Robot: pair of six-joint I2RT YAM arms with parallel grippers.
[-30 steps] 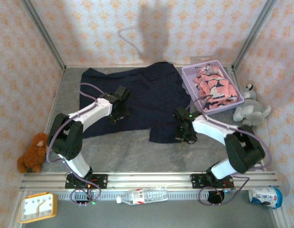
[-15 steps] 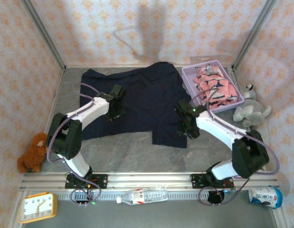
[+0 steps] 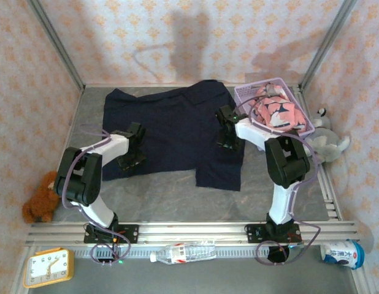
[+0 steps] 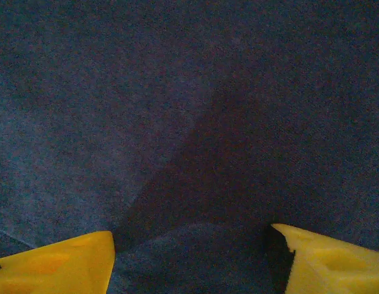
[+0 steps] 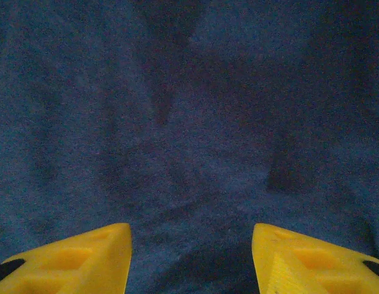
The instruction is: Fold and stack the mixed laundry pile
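The dark navy cloth [image 3: 177,131] lies spread flat across the middle of the table. It fills the left wrist view [image 4: 189,110] and the right wrist view [image 5: 189,110]. My left gripper [image 3: 132,154] [image 4: 192,245] hangs open just above the cloth's near-left part, with a low ridge of fabric between its yellow fingertips [image 4: 61,263]. My right gripper [image 3: 227,131] [image 5: 191,239] is open over the cloth's right side, close to the basket, with its yellow fingertips [image 5: 85,260] apart. The salmon-pink shark-print cloth [image 3: 276,113] lies bunched in the basket.
The lavender basket [image 3: 243,97] stands at the back right, and a grey plush toy [image 3: 324,144] lies beside it. A brown teddy [image 3: 41,196] sits at the left edge. A water bottle [image 3: 183,252], a yellow clock [image 3: 48,267] and a cup [image 3: 344,253] lie along the near rail.
My right gripper has opened and swung from the cloth's near hem back towards the basket. My left gripper has slid left and nearer across the cloth. The near-right flap now lies flatter.
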